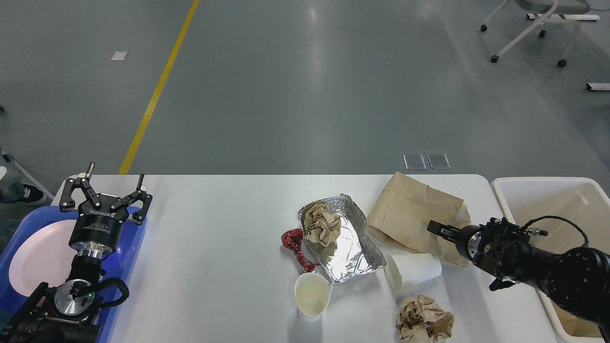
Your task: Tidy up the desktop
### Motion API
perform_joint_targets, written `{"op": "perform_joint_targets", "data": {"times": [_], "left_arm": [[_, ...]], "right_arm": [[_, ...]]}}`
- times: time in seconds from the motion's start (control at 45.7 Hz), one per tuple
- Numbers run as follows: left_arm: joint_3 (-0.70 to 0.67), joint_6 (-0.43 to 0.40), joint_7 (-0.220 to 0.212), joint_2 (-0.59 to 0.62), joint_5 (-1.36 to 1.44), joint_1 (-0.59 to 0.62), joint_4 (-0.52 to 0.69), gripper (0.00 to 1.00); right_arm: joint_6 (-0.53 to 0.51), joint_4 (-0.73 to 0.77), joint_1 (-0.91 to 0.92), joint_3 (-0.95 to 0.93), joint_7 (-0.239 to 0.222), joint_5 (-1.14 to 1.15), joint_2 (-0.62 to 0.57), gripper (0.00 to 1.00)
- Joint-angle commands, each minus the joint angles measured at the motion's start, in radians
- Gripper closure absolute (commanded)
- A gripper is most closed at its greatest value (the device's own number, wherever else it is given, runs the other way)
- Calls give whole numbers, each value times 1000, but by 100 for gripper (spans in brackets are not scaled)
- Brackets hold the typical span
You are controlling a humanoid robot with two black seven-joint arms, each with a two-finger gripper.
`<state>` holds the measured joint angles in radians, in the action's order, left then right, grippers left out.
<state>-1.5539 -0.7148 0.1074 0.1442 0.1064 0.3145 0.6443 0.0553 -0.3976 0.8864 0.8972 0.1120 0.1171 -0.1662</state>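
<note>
Centrally, crinkled foil tray [348, 240] on matte white desktop [214, 247]; left hand [106, 193] fingers apart, right hand [441, 230] unclear

Only legible txt: "ROBOTIQ" in white, printed on black body of left gripper [106, 193], reads upside down from head view. A smaller line below it is too small to read.

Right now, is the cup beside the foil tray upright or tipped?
Tipped. The cup lies on its side on the desktop, its mouth facing the foil tray.
</note>
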Motion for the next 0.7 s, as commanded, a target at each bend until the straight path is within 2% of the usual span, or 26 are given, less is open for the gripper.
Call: {"op": "perform_joint_targets", "data": {"times": [0.0, 0.022, 0.044, 0.131, 0.306, 0.46, 0.678], "left_arm": [[0, 0, 0, 0, -1, 0, 0, 4], [0, 0, 0, 0, 1, 0, 0, 4], [0, 0, 0, 0, -1, 0, 0, 4], [0, 0, 0, 0, 1, 0, 0, 4], [0, 0, 0, 0, 1, 0, 0, 4], [0, 0, 0, 0, 1, 0, 0, 4], [0, 0, 0, 0, -1, 0, 0, 4]], "right_arm": [[0, -7, -3, -1, -2, 19, -1, 69], [-8, -9, -3, -1, -3, 26, -3, 87], [-9, -12, -3, -3, -6, 32, -6, 100], [-8, -12, 0, -11, -29, 24, -10, 100], [-3, -17, 6, -11, -35, 21, -15, 100], [-14, -62, 23, -6, -86, 35, -45, 100], [-14, -118, 55, 3, -92, 41, -75, 100]]}}
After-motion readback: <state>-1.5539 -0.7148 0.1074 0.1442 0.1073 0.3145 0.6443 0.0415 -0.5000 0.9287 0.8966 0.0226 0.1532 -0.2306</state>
